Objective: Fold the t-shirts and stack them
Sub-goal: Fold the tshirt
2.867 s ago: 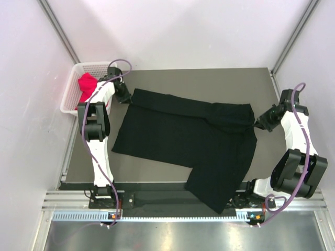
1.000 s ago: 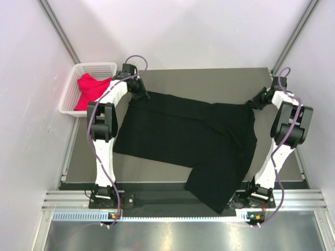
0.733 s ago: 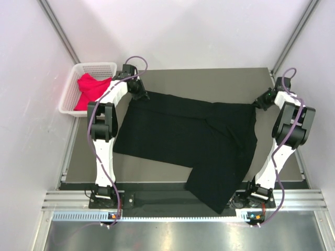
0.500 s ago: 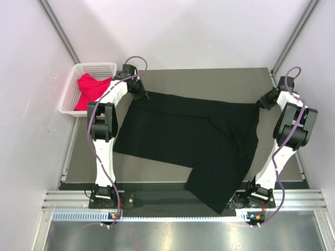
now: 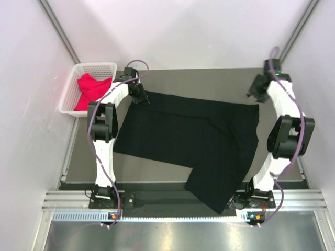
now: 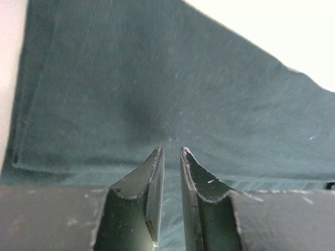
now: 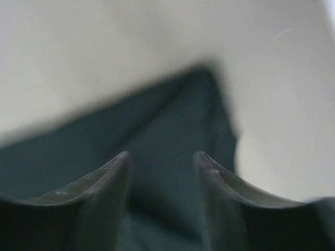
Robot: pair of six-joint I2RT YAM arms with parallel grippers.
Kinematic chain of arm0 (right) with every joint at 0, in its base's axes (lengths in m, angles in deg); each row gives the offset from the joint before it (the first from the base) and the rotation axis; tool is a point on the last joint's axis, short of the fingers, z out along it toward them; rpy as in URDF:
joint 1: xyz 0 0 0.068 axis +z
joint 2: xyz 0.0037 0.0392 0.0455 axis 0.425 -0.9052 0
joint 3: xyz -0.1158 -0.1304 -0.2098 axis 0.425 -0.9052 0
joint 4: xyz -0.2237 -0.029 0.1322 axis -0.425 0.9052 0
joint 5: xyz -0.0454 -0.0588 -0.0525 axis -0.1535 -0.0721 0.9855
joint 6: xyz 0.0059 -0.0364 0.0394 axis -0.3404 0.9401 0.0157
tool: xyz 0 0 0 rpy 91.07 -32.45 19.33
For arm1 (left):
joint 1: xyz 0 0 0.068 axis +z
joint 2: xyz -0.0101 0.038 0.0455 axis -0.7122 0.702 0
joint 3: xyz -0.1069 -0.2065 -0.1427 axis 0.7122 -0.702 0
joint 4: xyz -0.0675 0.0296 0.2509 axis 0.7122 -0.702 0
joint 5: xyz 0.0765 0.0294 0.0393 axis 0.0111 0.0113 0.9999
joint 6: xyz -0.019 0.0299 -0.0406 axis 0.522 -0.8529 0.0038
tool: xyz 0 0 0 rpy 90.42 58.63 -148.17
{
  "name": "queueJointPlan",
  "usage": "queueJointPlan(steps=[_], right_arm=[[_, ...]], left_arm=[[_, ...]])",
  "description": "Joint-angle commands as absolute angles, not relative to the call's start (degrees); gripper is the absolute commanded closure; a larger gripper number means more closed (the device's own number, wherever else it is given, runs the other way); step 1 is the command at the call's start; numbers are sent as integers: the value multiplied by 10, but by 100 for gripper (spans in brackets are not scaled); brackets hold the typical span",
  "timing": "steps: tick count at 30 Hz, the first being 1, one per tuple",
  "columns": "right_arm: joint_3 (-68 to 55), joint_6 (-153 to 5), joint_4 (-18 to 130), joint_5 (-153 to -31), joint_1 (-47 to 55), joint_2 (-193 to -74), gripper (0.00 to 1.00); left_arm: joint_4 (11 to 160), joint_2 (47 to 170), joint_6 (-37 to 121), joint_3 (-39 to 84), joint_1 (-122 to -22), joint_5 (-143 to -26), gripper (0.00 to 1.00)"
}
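Observation:
The black t-shirt point(image 5: 193, 136) lies spread across the grey table, one part hanging over the near edge. My left gripper point(image 5: 141, 97) sits at its far left corner. In the left wrist view its jaws point(image 6: 170, 151) stand almost together with dark cloth point(image 6: 157, 78) in the narrow gap. My right gripper point(image 5: 255, 94) hovers just behind the shirt's far right corner, open and holding nothing. In the right wrist view that corner point(image 7: 178, 115) lies on the table beyond the spread gripper point(image 7: 162, 157). The red-pink t-shirt point(image 5: 90, 89) is bunched in the basket.
The white lattice basket point(image 5: 97, 65) stands off the table's far left corner, close to my left arm. Bare table point(image 5: 209, 78) shows behind the shirt. Pale walls close in on both sides and the back.
My right gripper opened, let go of the shirt's far right corner and pulled back toward the rear. The corner now lies flat. The left gripper stayed put.

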State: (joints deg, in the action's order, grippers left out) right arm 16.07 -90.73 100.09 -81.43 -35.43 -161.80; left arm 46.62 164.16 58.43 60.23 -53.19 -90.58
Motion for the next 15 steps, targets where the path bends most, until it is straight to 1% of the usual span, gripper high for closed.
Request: queueJointPlan(steps=[1,3,4,6,7,9,11,12,13,15], right_arm=[[94,-853,1055,-804,-256,-1507,54],[28,-838,1035,-814,-198,-1463,65],[-9,-834,1028,-815,-159,-1451,73],[-42,-824,1012,-812,-124,-1426,79],[-77,-822,1006,-813,-99,-1420,84],[-107,-821,993,-823,-82,-1417,85],[-132,-816,981,-821,-61,-1421,81],[-139,-814,979,-819,-55,-1425,78],[-143,-812,969,-817,-45,-1435,73],[-148,-805,966,-813,-42,-1460,67]], left_arm=[[461,1584,584,581,-538,-898,76],[463,1575,585,572,-539,-899,76],[463,1570,585,566,-539,-901,77],[464,1563,585,559,-539,-904,77],[464,1556,585,551,-540,-905,77],[472,1547,585,539,-544,-905,77],[476,1539,586,527,-546,-908,77],[476,1537,586,525,-547,-911,77],[476,1533,586,521,-548,-911,77],[479,1530,585,518,-550,-912,77]])
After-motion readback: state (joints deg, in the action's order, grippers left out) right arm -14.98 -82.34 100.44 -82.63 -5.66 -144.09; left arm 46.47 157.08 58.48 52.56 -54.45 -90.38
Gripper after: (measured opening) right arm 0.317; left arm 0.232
